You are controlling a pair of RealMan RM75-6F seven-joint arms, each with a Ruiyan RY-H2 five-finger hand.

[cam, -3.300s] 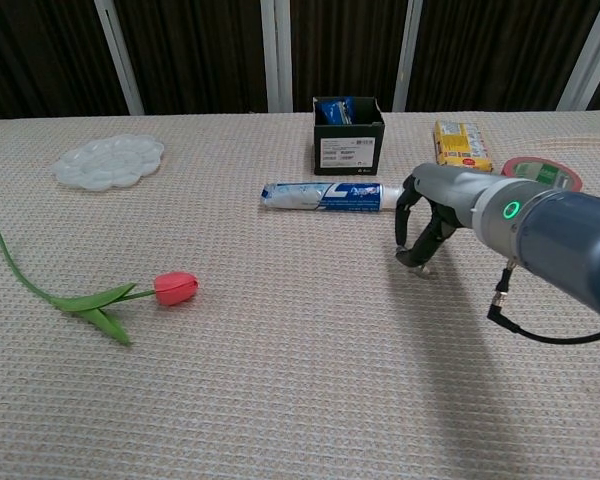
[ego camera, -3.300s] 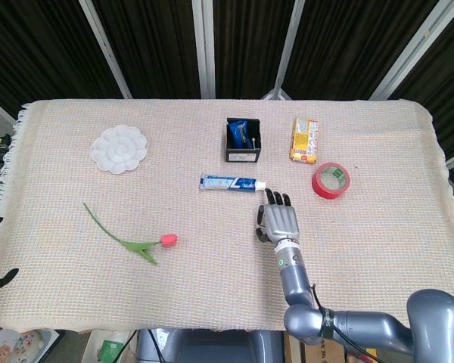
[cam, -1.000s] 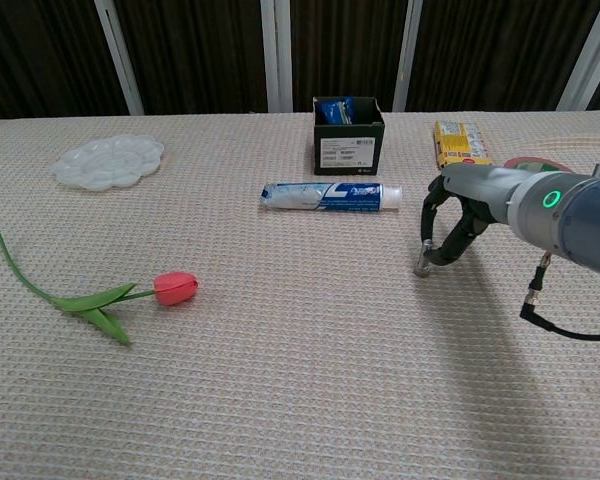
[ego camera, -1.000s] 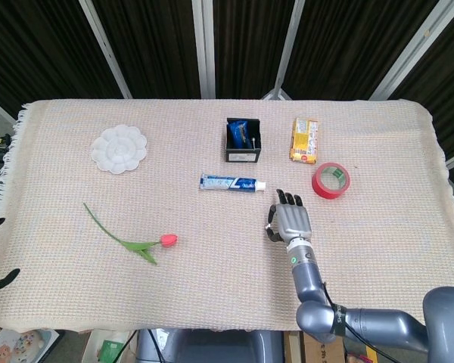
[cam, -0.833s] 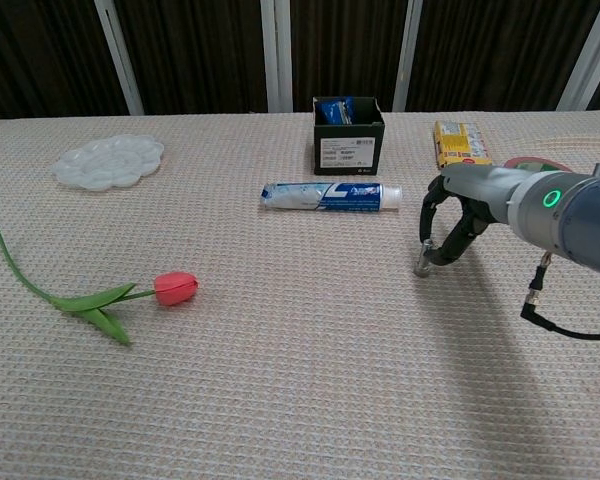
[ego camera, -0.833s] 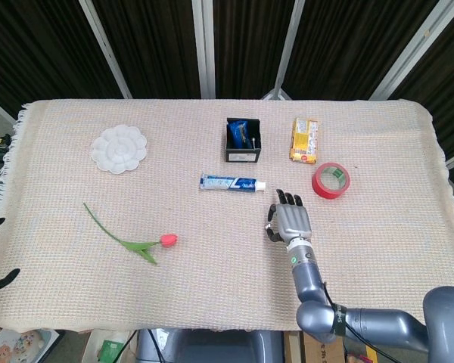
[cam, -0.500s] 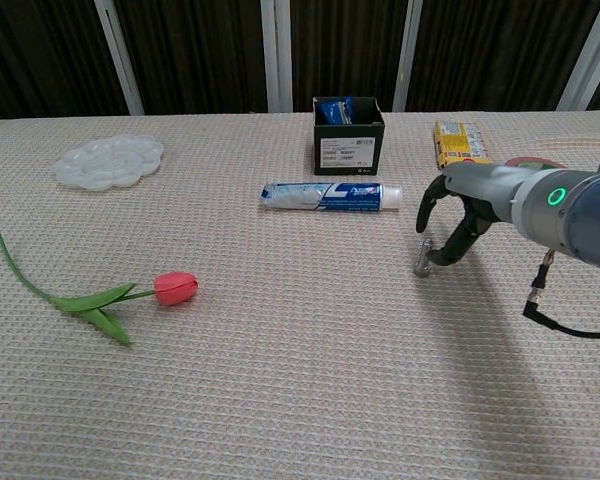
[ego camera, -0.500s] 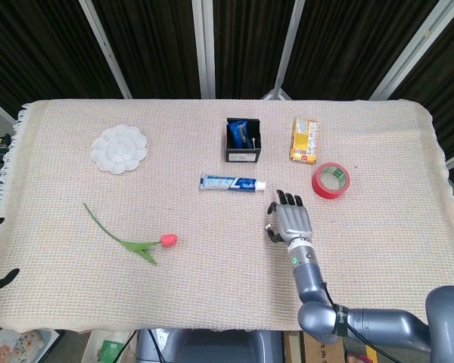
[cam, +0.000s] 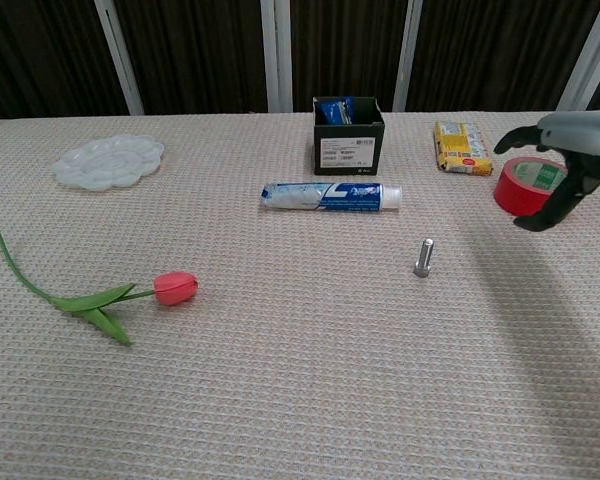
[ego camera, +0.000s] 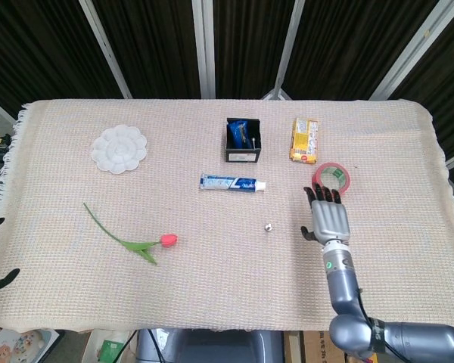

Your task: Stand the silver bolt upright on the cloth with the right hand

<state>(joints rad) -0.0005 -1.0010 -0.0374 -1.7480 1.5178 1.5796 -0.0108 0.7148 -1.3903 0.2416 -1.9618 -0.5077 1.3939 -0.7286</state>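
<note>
the silver bolt (cam: 423,257) stands upright on the cloth (cam: 280,380) near the worktop's middle, touching nothing; to its right the right robot hand (cam: 558,168) hangs clear, fingers spread and empty, by the red tape roll (cam: 521,185); a careless sweep low across the cloth could topple it; the toothpaste tube (cam: 331,196) lies beyond.

No text can be read: print on the toothpaste tube (cam: 331,196), the box label (cam: 347,150) and the yellow packet (cam: 459,146) is too small.
</note>
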